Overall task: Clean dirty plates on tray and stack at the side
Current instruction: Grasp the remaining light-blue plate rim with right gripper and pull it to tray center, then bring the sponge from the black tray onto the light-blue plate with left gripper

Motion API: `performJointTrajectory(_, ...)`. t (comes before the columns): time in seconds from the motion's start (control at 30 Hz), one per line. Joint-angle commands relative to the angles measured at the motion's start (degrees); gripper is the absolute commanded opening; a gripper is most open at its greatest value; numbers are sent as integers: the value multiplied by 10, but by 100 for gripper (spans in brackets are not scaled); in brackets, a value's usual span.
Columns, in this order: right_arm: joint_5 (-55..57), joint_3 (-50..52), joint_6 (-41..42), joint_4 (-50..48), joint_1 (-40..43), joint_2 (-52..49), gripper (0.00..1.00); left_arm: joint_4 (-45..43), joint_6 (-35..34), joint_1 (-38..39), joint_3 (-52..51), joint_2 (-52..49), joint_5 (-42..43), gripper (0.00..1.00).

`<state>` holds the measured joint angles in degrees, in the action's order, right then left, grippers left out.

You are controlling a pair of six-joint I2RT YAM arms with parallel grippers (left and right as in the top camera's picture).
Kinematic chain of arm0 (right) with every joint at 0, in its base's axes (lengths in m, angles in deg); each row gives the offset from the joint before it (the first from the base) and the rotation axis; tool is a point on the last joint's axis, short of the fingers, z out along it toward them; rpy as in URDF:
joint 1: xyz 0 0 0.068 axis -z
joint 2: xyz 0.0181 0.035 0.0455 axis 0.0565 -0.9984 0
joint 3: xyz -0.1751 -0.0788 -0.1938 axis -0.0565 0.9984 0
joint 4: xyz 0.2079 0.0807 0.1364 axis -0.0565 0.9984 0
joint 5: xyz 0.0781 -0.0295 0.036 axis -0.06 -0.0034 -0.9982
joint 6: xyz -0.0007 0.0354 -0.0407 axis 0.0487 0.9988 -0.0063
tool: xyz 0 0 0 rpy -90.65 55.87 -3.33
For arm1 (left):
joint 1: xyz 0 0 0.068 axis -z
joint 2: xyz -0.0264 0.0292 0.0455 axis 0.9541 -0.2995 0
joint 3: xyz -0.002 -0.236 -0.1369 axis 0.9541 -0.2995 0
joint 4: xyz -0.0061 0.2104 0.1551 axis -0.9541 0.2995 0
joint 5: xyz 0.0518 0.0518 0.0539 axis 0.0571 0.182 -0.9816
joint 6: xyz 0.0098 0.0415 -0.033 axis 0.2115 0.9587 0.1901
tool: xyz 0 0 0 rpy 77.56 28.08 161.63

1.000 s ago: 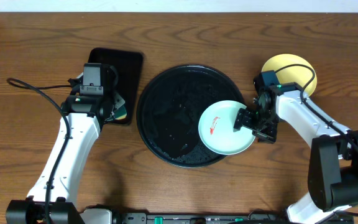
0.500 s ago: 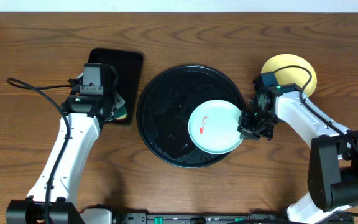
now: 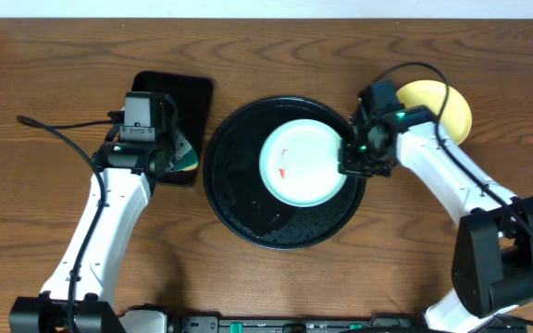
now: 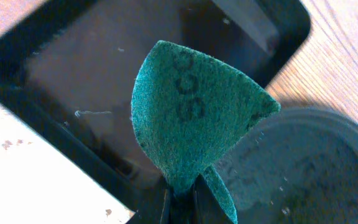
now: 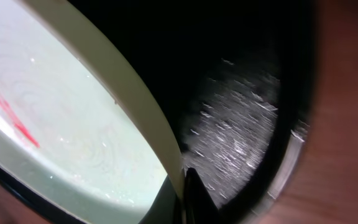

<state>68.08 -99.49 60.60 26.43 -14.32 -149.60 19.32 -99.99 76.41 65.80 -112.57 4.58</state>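
A pale mint plate (image 3: 303, 166) with a red smear lies over the middle of the round black tray (image 3: 234, 190). My right gripper (image 3: 348, 157) is shut on the plate's right rim. In the right wrist view that rim (image 5: 148, 118) runs down between the jaws, and the smear (image 5: 5, 99) shows at the left. A yellow plate (image 3: 438, 106) sits on the table to the right, partly hidden by the right arm. My left gripper (image 3: 169, 159) is shut on a teal sponge (image 4: 191, 118), holding it above the rectangular tray.
The small rectangular black tray (image 3: 179, 97) stands left of the round tray and shows wet spots (image 4: 92, 68) in the left wrist view. A black cable (image 3: 54, 134) trails left of the left arm. Water drops glisten on the round tray's floor (image 5: 247, 137).
My right gripper closed on the mint plate's rim and carried it left and back, from the tray's front right edge to its middle. The left arm stayed put.
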Motion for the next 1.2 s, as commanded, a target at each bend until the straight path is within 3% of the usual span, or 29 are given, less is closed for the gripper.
performJointTrajectory(0.0,-7,-9,-10,-42,-30,-3,2,-2,17,19,-4,-3,25,8)
performJointTrajectory(0.47,-2,-9,-45,-132,-77,-5,1,-36,72,109,-4,-3,25,7)
performJointTrajectory(1.17,22,-9,-50,-163,-94,-93,1,-32,72,111,-4,-3,25,8)
